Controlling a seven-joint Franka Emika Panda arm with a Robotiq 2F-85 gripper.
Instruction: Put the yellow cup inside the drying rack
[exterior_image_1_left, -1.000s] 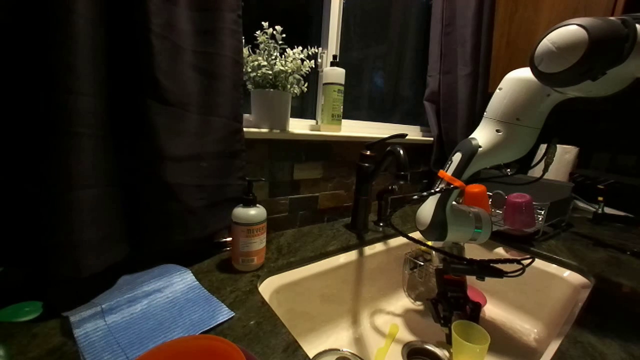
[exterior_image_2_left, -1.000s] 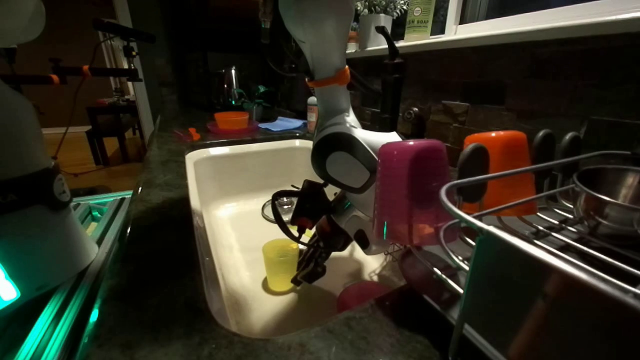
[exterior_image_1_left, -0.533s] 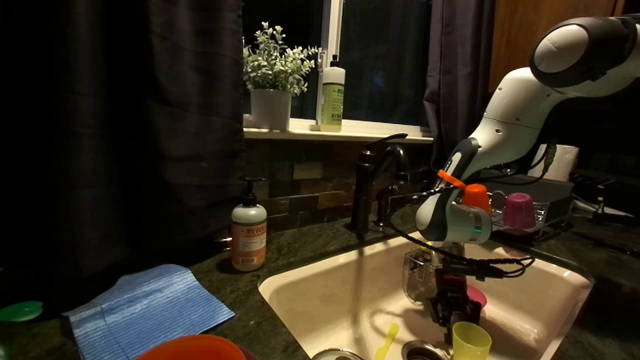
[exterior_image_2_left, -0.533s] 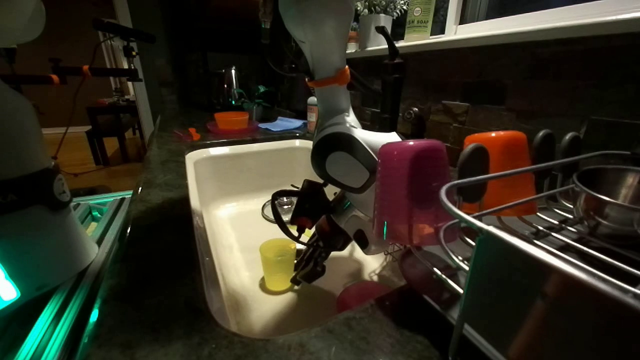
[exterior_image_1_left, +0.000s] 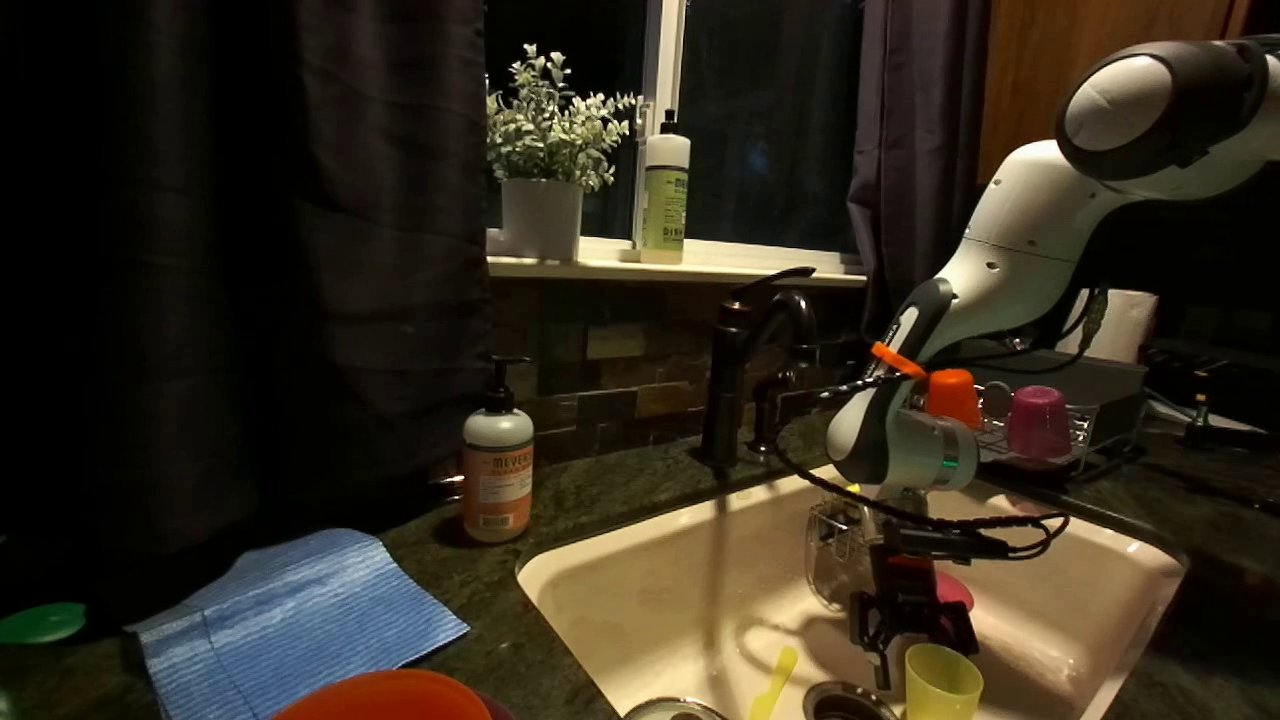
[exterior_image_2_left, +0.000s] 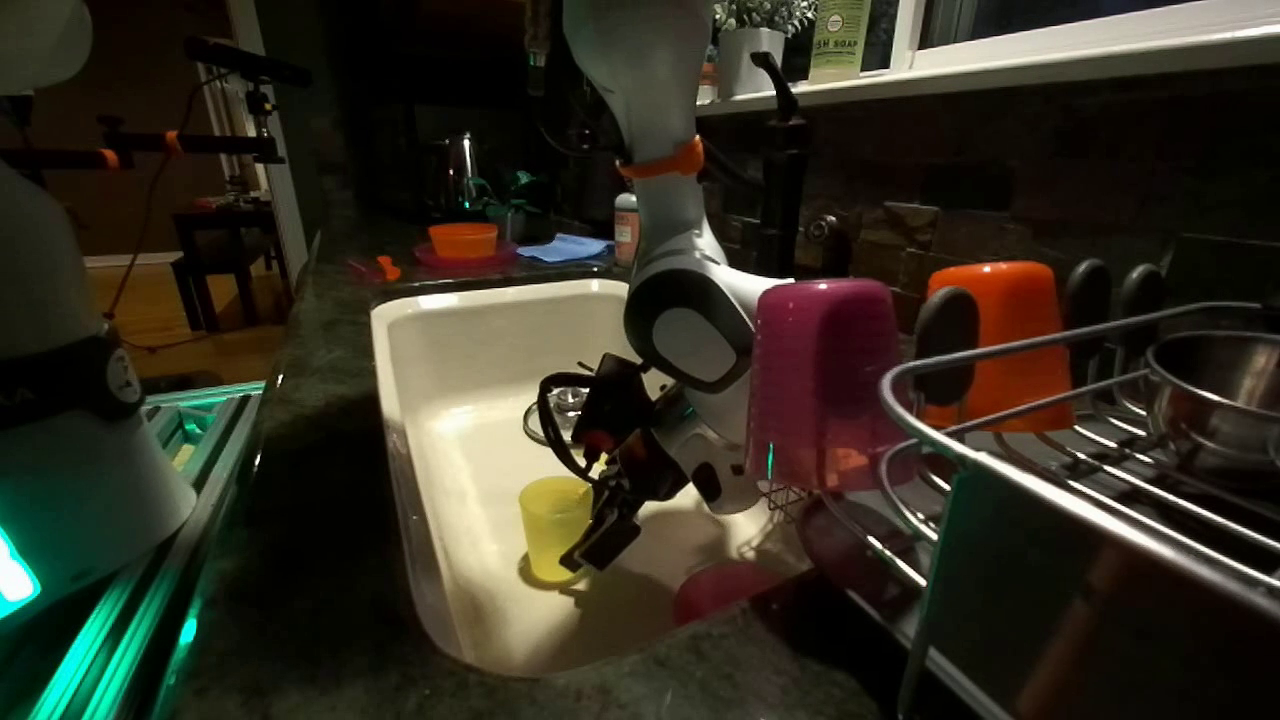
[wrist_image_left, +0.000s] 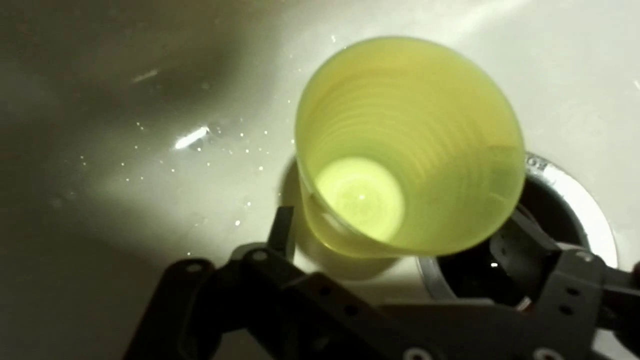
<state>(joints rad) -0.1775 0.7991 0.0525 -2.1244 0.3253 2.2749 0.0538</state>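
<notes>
In an exterior view, your gripper (exterior_image_1_left: 927, 662) is down in the cream sink (exterior_image_1_left: 650, 600), its fingers spread wider than they were half a second ago. The finger nearer the faucet (exterior_image_1_left: 725, 390) has moved away from the yellow cup (exterior_image_1_left: 942, 682) and now shows a gap there, where it looked right up against the side before. The cup stands upright on the sink floor; it shifted slightly between a second and half a second ago, and has held its spot since. The yellow strip (exterior_image_1_left: 775, 685) lies where it did.

In an exterior view, you have brought the gripper over toward the cup: the dark fingertips (exterior_image_2_left: 608, 545) now overlap its lower side. You cannot tell from here whether they touch it. The cup is well apart from the drying rack (exterior_image_2_left: 965, 452), where the purple cup (exterior_image_2_left: 825, 380) and orange cup (exterior_image_2_left: 1010, 340), both upside down, and the steel pot (exterior_image_2_left: 1215, 400) are unchanged.

In the wrist view, you look down into the cup's mouth, a fingertip on either side. You have no grip on it: the left-hand finger in this view is clear of the wall; contact at the right-hand finger, over the drain (wrist_image_left: 595, 215), you cannot make out.
</notes>
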